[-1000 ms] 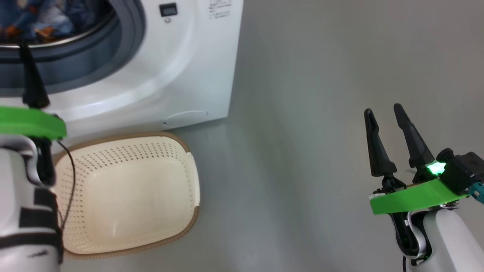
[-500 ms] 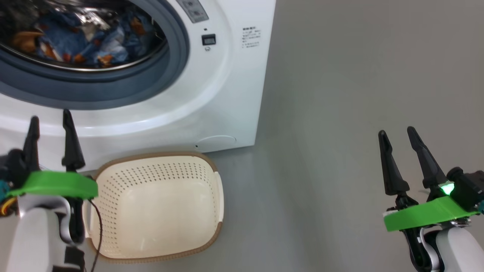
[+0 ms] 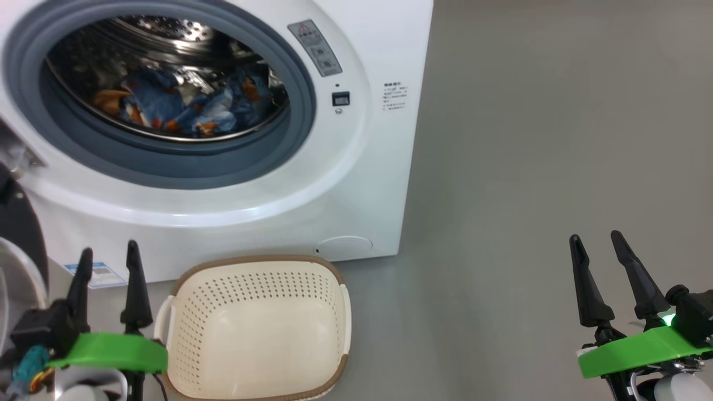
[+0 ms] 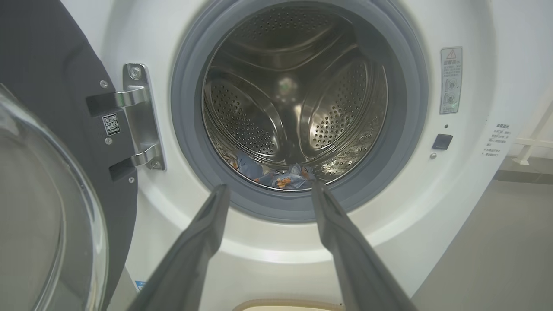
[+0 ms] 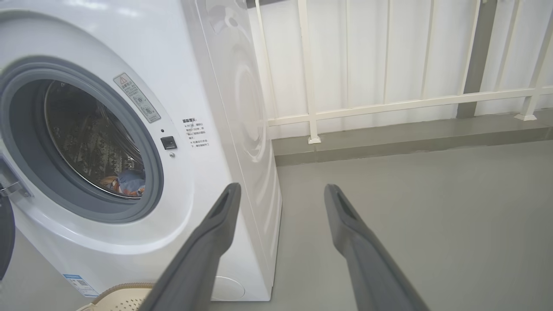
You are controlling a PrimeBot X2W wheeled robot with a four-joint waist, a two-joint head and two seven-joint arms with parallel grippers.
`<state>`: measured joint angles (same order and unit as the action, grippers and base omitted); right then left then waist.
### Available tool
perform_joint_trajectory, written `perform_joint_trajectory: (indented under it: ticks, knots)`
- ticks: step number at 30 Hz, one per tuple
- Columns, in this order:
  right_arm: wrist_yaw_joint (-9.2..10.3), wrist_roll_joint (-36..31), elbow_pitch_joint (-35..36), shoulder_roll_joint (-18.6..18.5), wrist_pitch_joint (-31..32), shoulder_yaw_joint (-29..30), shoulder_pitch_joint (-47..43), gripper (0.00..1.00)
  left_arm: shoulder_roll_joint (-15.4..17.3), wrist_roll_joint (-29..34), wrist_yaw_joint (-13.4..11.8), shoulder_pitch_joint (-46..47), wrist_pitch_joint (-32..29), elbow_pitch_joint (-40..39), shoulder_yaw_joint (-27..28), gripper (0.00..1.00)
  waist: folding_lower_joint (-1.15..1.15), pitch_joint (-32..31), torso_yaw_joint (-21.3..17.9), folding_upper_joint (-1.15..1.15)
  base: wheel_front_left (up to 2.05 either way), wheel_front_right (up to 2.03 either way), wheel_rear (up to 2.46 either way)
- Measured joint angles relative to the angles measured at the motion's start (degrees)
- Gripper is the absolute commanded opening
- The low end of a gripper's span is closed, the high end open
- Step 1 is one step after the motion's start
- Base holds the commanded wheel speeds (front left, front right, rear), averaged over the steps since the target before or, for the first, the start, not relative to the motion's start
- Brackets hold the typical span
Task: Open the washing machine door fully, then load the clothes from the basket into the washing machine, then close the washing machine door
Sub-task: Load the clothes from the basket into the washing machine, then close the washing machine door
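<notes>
The white washing machine (image 3: 362, 184) stands open, and the blue and cream clothes (image 3: 184, 106) lie in its steel drum. The washing machine door (image 3: 22, 234) hangs swung out at the far left, its black rim and glass bowl (image 4: 43, 194) close to my left wrist. The cream basket (image 3: 250, 262) sits on the floor in front of the machine with nothing in it. My left gripper (image 3: 108, 248) is open and holds nothing, just left of the basket, pointing at the drum mouth (image 4: 270, 186). My right gripper (image 3: 595, 236) is open over the floor, right of the machine (image 5: 281, 186).
Grey floor (image 3: 529, 139) stretches to the right of the machine. A white railing (image 5: 389, 103) on a low kerb runs behind it. The door's metal hinge (image 4: 140, 116) sits left of the grey rubber ring. A blue label sticker (image 3: 94, 274) is low on the machine's front.
The head camera has tilted up, bringing the whole drum mouth into view. My left gripper has drawn back from the machine. The right gripper has kept its pose.
</notes>
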<state>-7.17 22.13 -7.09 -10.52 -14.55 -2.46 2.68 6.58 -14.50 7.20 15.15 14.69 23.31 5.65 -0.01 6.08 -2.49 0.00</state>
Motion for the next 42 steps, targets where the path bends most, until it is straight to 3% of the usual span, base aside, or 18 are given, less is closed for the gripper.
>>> perform_joint_trajectory:
  ticks: [17,42]
  knots:
    - [0.0,0.0,0.1,-0.3,0.0,0.9,-4.6,1.0,0.9,-1.1,0.0,-10.5,0.0,-6.3,0.7,1.0,0.01,-5.0,2.5,0.0,0.0,0.0,0.0]
    - [0.0,0.0,0.7,-0.4,0.0,1.3,-5.7,1.0,0.8,-1.6,0.0,-12.9,0.0,-8.6,1.4,1.0,0.01,-5.8,2.3,0.0,0.0,0.0,0.0]
